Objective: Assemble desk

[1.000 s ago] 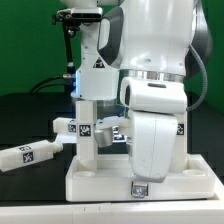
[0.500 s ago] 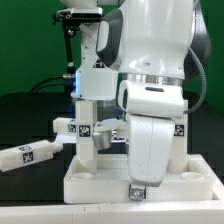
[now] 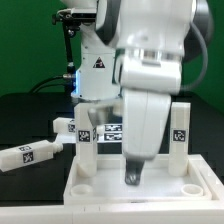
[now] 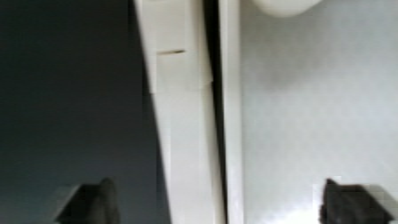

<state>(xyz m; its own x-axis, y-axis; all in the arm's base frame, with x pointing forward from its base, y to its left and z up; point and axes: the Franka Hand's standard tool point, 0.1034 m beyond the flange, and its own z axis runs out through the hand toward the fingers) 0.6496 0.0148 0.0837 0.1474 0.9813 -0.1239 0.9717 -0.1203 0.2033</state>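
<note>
Behind me stands a green backdrop (image 3: 28,45). Below me the black table (image 3: 25,115) lies dim, with a small blue light (image 3: 74,76) glowing on my white housing above it.

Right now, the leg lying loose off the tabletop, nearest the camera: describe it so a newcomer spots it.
Find the wide white tabletop panel in the exterior view's foreground, then look off its edge toward the exterior view's left. The loose leg lies on its side there, reaching the frame's edge, its tag showing. The upright leg beside it stands on the panel instead.
</note>
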